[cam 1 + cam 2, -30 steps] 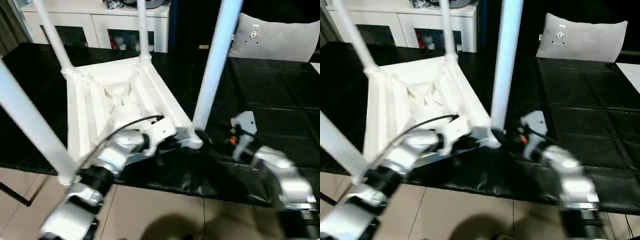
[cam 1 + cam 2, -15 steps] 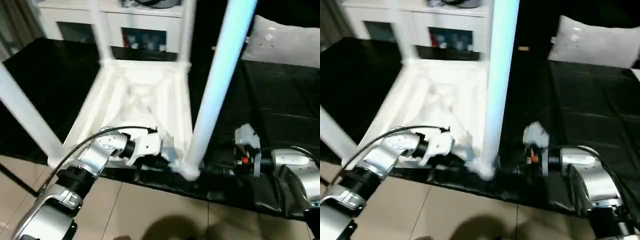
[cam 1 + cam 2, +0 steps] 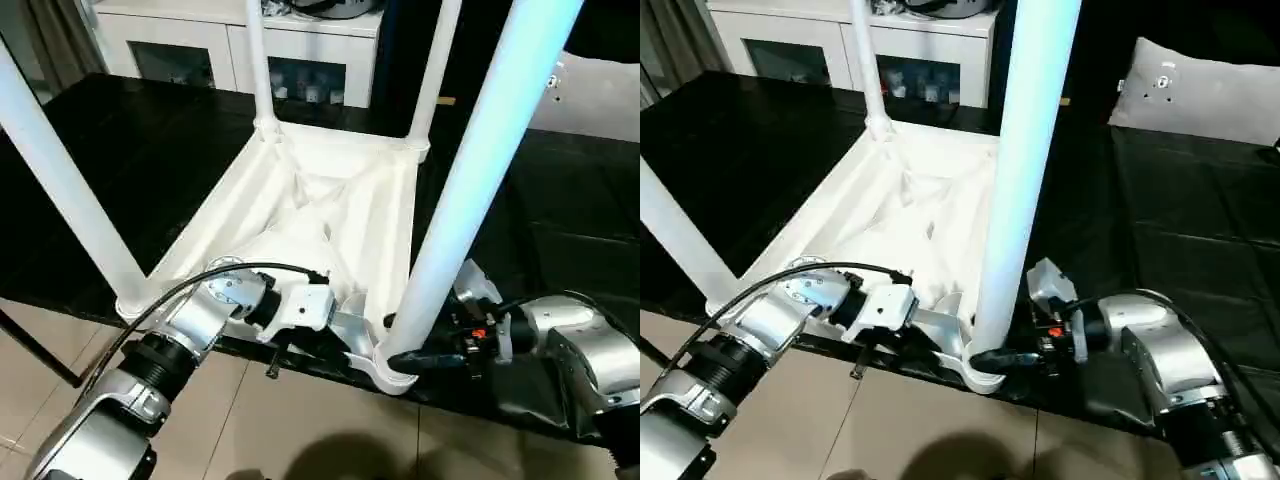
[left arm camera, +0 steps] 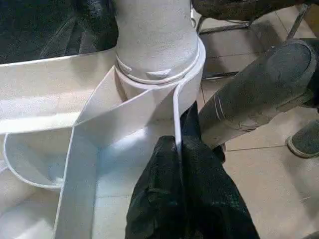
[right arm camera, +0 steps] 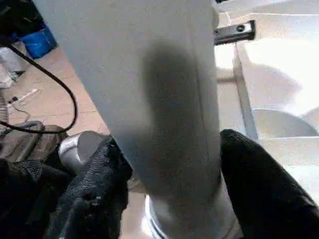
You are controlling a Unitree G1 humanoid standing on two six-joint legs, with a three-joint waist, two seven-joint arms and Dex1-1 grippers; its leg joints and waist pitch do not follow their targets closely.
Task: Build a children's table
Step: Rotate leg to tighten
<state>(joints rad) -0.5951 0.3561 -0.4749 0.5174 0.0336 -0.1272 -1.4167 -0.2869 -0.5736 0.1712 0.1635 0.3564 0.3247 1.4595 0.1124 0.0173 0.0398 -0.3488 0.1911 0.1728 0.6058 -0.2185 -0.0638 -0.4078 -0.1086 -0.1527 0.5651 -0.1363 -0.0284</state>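
White cabinet point(image 3: 250, 40) w/ glass doors at back, grey cushion point(image 3: 1210, 95) right.

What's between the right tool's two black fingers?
The near white tubular plastic leg, just above its round corner socket; right wrist view shows fingers flanking it.

Both eye views look down from the head over the upturned children's table point(image 3: 330, 210). Each wrist view sits very close (almost touching) at its near corner socket point(image 4: 157, 59).

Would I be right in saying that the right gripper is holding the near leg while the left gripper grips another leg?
Not quite: the right gripper does hold the near leg, but the left gripper pinches a thin rib of the tabletop, as the left wrist view shows.
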